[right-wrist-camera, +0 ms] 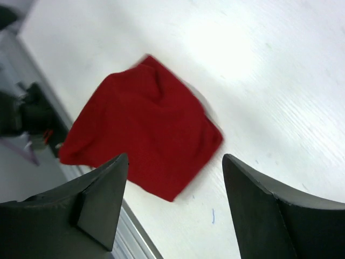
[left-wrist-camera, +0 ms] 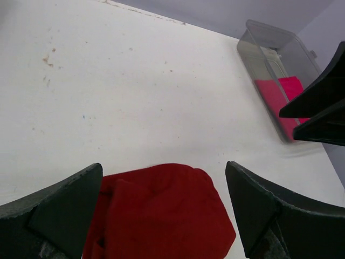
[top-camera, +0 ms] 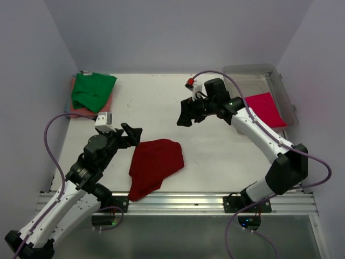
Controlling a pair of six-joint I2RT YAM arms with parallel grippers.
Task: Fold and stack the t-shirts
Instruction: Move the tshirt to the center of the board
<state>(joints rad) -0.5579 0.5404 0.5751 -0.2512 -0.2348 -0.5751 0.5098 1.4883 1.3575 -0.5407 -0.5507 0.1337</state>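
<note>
A dark red t-shirt (top-camera: 155, 165) lies bunched in a loose fold near the front of the table, also in the left wrist view (left-wrist-camera: 161, 213) and the right wrist view (right-wrist-camera: 140, 124). My left gripper (top-camera: 132, 135) hangs open just left of it, nothing between its fingers. My right gripper (top-camera: 186, 114) is open and empty above the table's middle, apart from the cloth. A green t-shirt (top-camera: 92, 90) rests on a salmon pink one (top-camera: 75, 109) at the back left. A bright pinkish-red t-shirt (top-camera: 265, 109) lies in the tub, also in the left wrist view (left-wrist-camera: 277, 100).
A clear plastic tub (top-camera: 283, 91) stands at the back right against the wall. A metal rail (top-camera: 215, 200) runs along the table's near edge. Purple-grey walls close in the table on three sides.
</note>
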